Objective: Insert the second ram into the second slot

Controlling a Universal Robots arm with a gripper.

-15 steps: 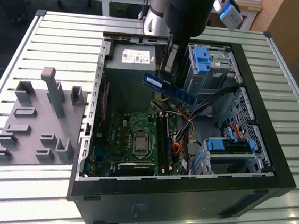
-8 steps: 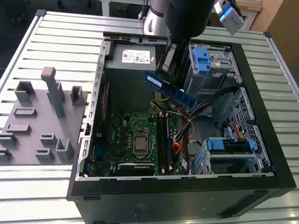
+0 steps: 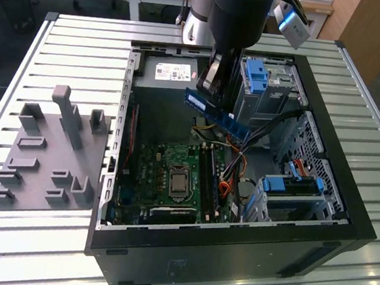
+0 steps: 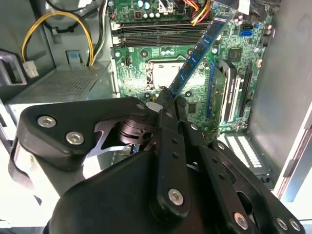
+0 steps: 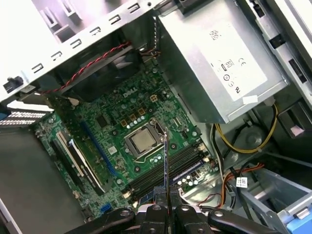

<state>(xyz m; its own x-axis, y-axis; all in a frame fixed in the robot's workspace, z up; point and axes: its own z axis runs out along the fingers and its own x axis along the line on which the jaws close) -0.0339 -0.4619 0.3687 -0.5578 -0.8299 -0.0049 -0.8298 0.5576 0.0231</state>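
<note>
Your claw (image 3: pixel 211 90) is clamped on the second ram (image 3: pixel 220 117) and holds it in the air above the open computer case (image 3: pixel 232 256), well apart from the motherboard (image 3: pixel 165 181). In the exterior view the grip sits near the middle of the stick (image 4: pixel 197 53), and both ends reach out unsupported.

The stick's tilt is your main risk. Once a free end meets resistance, the stick may pivot between the fingertips (image 4: pixel 171 105) and go in crooked. In the exterior view its long edge slopes down toward the exterior view's right. If you lower it like that, one corner would probably land first and the contacts would scrape rather than seat.

The memory slots (image 5: pixel 163 173) lie side by side and close together, so a small sideways error could put the stick in the neighbouring slot or on the ridge between them. From these pictures you cannot tell which slot is filled, or whether the end latches are open.

Watch the orange and red cables (image 3: pixel 232 162) bunched near one end of the slots, because a loop could catch a free end. The processor socket (image 5: pixel 143 141) sits just beside the slots. The power supply (image 3: pixel 170 72) and the blue drive cage (image 3: pixel 258 75) crowd the arm's side of the case. On the bench (image 3: pixel 71 48), the grey fixture tray (image 3: pixel 46 148) lies outside the case and well away from the work.
</note>
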